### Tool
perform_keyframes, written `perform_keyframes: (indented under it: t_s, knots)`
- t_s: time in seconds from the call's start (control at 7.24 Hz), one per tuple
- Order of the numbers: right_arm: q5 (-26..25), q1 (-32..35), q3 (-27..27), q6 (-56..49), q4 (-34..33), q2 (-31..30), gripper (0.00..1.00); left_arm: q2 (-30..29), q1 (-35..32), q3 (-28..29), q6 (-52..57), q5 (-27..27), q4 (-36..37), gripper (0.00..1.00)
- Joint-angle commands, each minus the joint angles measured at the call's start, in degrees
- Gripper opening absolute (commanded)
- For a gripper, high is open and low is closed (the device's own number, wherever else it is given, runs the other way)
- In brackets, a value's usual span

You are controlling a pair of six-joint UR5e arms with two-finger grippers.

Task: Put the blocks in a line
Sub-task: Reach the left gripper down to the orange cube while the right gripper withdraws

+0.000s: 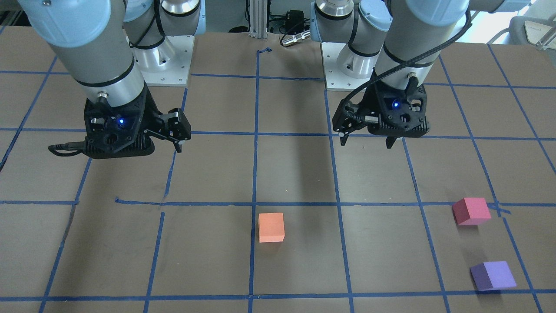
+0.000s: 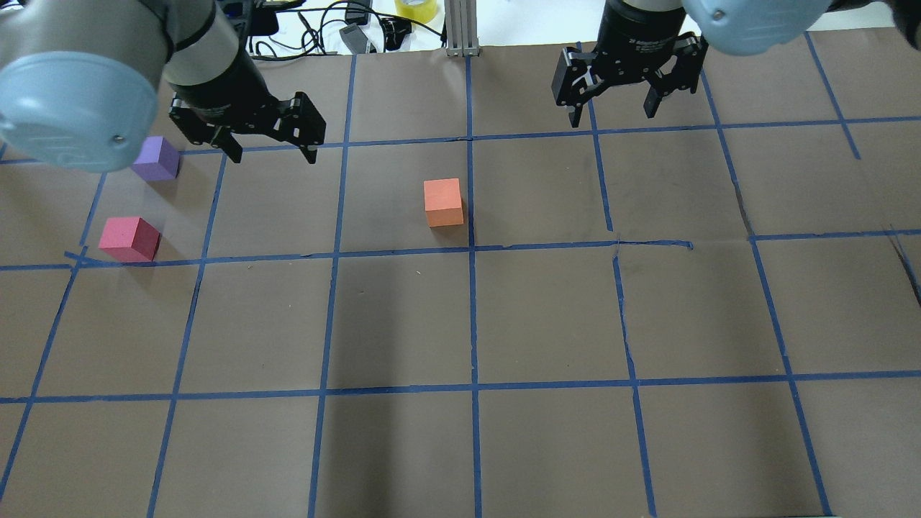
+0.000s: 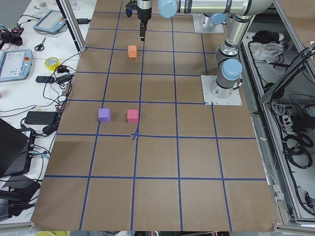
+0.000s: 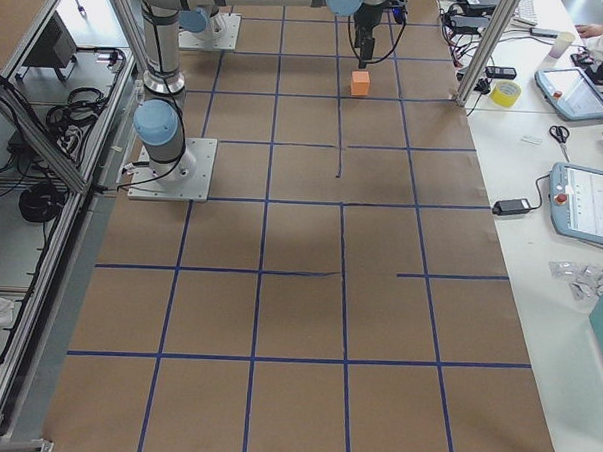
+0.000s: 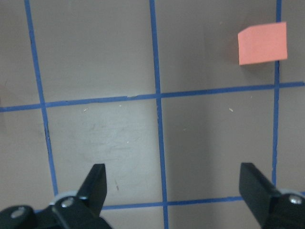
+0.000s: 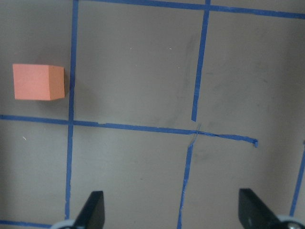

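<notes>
Since none of the three blocks stands in a row yet, here is how they lie.

- Orange block: mid-table, just beside the centre tape line, on the robot's left of it, sides square to the grid.
- Pinkish-red block and purple block: far out on the robot's left, near each other but apart. The purple one is farther from the robot's base. Both sit square to the grid.
- All three rest flat on the brown table.

Left gripper: hangs above the table between purple and orange, fingers spread wide, nothing in them. Right gripper: over the robot's right half, well apart from every block, fingers just as wide, empty.

Handling, guessed from looks: matte, foam-like cubes, so probably very light, a little soft, grippy rather than slick, not fragile. You should take each by two opposite flat sides, with the fingers straddling it from above and square to those faces. For pinkish-red and purple, keep the wrist square to the grid too. Squeeze gently. A hard pinch could dent foam, and a finger clipping a corner would likely scoot so light a block.

Writing: none seen on any block face. The roll of yellow tape beyond the table edge shows no legible label. The handheld screens on the side bench are too small to read.
</notes>
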Motion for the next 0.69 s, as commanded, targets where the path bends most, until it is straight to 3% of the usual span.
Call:
perform_keyframes:
  t_s: [0.0,0.28,0.55]
  knots:
    - [-0.5,-0.5,5.1,-3.2,4.0,-4.0,1.0,-6.1,-2.8,-0.3,-5.3,0.1,8.4,1.0]
    - [-0.6,-0.4,8.9,-1.0,-0.1,-5.1,1.0,-12.1,-7.1,0.3,-14.7,0.2,15.5,1.0]
    - [-1.4,-0.8,9.1,-0.9,0.2,-5.1,1.0,-17.3,-9.9,0.5,-19.5,0.0,20.2,1.0]
